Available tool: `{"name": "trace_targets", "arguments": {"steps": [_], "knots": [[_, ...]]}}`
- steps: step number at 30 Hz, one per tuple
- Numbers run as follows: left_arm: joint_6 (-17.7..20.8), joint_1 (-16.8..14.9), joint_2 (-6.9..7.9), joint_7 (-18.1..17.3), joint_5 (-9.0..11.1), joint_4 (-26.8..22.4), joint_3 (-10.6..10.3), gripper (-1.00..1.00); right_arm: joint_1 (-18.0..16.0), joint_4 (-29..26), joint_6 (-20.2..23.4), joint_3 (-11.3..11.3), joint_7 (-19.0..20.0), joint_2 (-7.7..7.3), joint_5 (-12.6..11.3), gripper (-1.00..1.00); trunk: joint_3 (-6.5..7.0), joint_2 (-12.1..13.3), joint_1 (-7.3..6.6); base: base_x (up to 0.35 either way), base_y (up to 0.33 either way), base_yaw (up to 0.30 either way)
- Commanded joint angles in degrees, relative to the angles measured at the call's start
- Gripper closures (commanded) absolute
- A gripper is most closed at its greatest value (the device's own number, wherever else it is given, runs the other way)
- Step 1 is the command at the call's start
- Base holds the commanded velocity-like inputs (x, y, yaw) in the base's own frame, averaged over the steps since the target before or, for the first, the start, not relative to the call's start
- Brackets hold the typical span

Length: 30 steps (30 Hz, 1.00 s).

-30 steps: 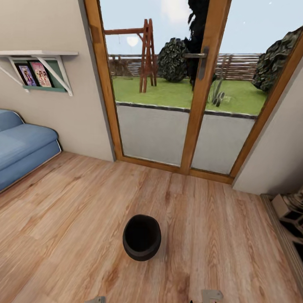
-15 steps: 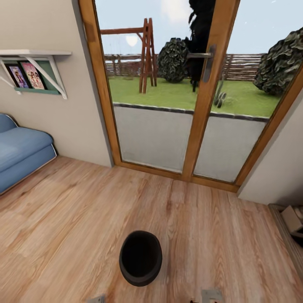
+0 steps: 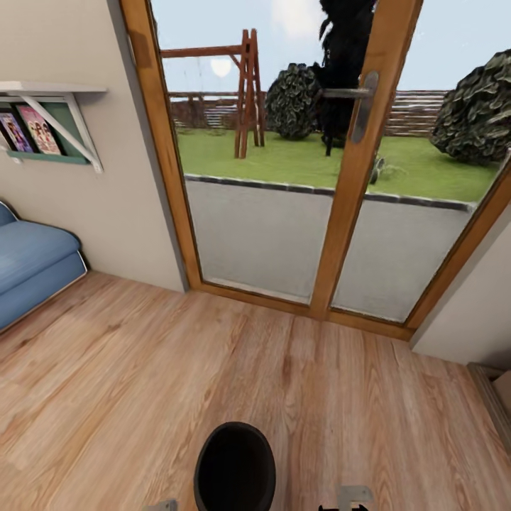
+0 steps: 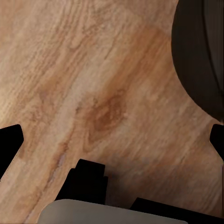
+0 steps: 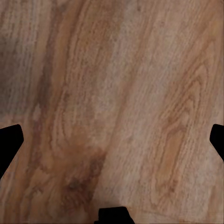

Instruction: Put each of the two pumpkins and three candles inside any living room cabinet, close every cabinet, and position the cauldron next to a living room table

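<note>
Floor: pale-brown wood plank floor (image 3: 128, 383) spans the room; bare boards lie beneath both wrist cameras
Glazed doors: tall orange-brown wood-framed glass doors (image 3: 348, 213) at 12 o'clock, shut, metal lever handle on the centre stile; garden beyond
Sofa: blue upholstered sofa (image 3: 28, 266) at 9 o'clock, against the wall
Shelf: white bracketed wall shelf with framed pictures (image 3: 50, 121) at 10 o'clock, above the sofa
Cauldron: small matte black round-bellied cauldron (image 3: 235, 468) at 6 o'clock, upright on the floor, mouth up, close before the base and between the two arms; judged placed for a pick-up or a push towards a table
Left gripper (image 4: 112, 140): fingertips at the frame's edges, spread wide, holding nothing; cauldron's flank just beside it
Right gripper (image 5: 112, 140): fingers likewise parted, empty, over bare floor
</note>
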Motion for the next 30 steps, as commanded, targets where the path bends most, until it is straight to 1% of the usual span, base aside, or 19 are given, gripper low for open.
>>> {"name": "trace_targets", "arguments": {"steps": [1, 3, 6, 7, 8, 10, 11, 12, 15, 16, 19, 20, 21, 22, 23, 25, 27, 29, 30], "knots": [[0.0, 0.5, 0.01, 0.2, 0.0, 0.0, 0.0, -1.0, 0.0, -0.1, 0.1, 0.1, 0.0, -0.08, 0.0, -1.0, 0.0, 0.0, 0.0, 0.33, 0.0, 0.0], [0.0, 0.7, 0.07, 0.3, 0.1, 0.1, 0.0, -1.0, 0.0, -0.1, 0.1, 0.1, 0.0, -0.1, 0.0, -1.0, 0.0, 0.0, 0.0, 0.308, 0.0, 0.0], [0.0, 1.1, 0.24, 0.5, 0.0, 0.2, -0.1, -1.0, 0.0, -0.2, 0.3, 0.0, -0.1, -0.13, 0.0, -1.0, 0.0, 0.0, 0.0, 0.131, 0.0, 0.0], [0.0, 2.1, 3.38, 0.0, 0.0, -0.7, 0.0, -1.0, -0.1, -6.2, 7.1, 0.0, -0.2, -0.49, 0.1, -1.0, 0.0, 0.0, 0.0, 0.002, 0.0, 0.0], [0.0, 2.1, 3.65, -0.1, 0.0, -0.8, 0.0, -1.0, -0.2, -7.0, 7.9, 0.0, -0.2, -0.53, 0.1, -1.0, 0.0, 0.0, 0.0, 0.001, 0.0, 0.0], [0.3, 1.5, 4.45, -0.2, 0.0, -1.2, 0.1, -1.0, -0.2, -10.7, 11.1, 0.0, -0.2, -0.63, 0.1, -1.0, 0.0, 0.0, 0.0, 0.0, 0.0, 0.0], [4.4, -3.2, 6.16, -0.4, 0.1, -2.1, 0.1, -1.0, -0.2, -21.9, 18.3, -0.3, -0.7, -0.8, 0.0, -1.0, 0.0, 0.0, 0.0, 0.0, 0.0, 0.0], [5.7, -4.5, 6.7, -0.4, 0.1, -2.4, 0.1, -1.0, -0.2, -24.3, 19.9, -0.4, -0.8, -0.83, 0.0, -1.0, 0.0, 0.0, 0.0, 0.0, 0.0, 0.0], [9.3, -7.6, 7.7, -0.4, 0.1, -5.7, 0.2, -1.0, -0.3, -29.6, 23.3, -0.5, -0.9, -0.85, 0.0, -1.0, 0.0, 0.0, 0.0, 0.0, 0.0, 0.0], [10.4, -8.5, 7.95, -0.3, 0.1, -7.3, 0.2, -1.0, -0.5, -30.6, 24.0, -0.6, -0.9, -0.81, 0.0, -1.0, 0.0, 0.0, 0.0, 0.0, 0.0, 0.0], [13.5, -10.9, 9.53, -0.1, 0.1, -11.0, 0.6, -1.0, -1.1, -31.8, 25.7, -0.6, -1.0, -0.61, 0.0, -1.0, 0.0, 0.0, 0.0, 0.0, 0.0, 0.0], [15.2, -11.9, 10.35, -0.1, 0.1, -12.5, 1.4, -1.0, -1.6, -32.0, 26.3, -0.6, -1.1, -0.53, -0.1, -1.0, 0.0, 0.0, 0.0, 0.0, 0.0, 0.0], [17.1, -12.7, 11.15, 0.0, 0.1, -14.2, 2.6, -1.0, -2.2, -32.1, 26.7, -0.6, -1.4, -0.47, -0.2, -1.0, 0.0, 0.0, 0.0, 0.0, 0.0, 0.0], [19.3, -13.3, 11.92, 0.0, 0.0, -15.9, 4.4, -1.0, -2.8, -32.2, 27.0, -0.6, -1.6, -0.39, -0.3, -1.0, 0.0, 0.0, 0.0, 0.0, 0.0, 0.0], [22.5, -14.0, 12.96, 0.1, -0.1, -18.8, 7.4, -1.0, -3.6, -32.3, 27.3, -0.6, -1.9, -0.33, -0.4, -1.0, 0.0, 0.0, 0.0, 0.0, 0.0, 0.0], [26.3, -14.3, 14.05, 0.2, -0.3, -22.5, 10.9, -1.0, -4.3, -32.2, 27.4, -0.7, -2.1, -0.27, -0.6, -1.0, 0.0, 0.0, 0.0, 0.0, 0.0, 0.0], [28.9, -14.2, 14.15, 0.2, -0.5, -24.8, 12.9, -1.0, -4.9, -31.5, 27.4, -0.7, -2.1, -0.21, -0.8, -1.0, 0.0, 0.0, 0.0, 0.0, 0.0, 0.0], [29.5, -14.1, 13.27, 0.2, -0.5, -25.2, 13.2, -1.0, -5.0, -30.7, 27.4, -0.7, -2.1, -0.17, -1.0, -1.0, 0.0, 0.0, 0.0, 0.0, 0.0, 0.0], [29.8, -14.0, 12.07, 0.4, -0.6, -25.1, 13.3, -1.0, -5.1, -29.9, 27.4, -0.7, -2.1, -0.14, -1.3, -1.0, 0.0, 0.0, 0.0, 0.0, 0.0, 0.0]]}}
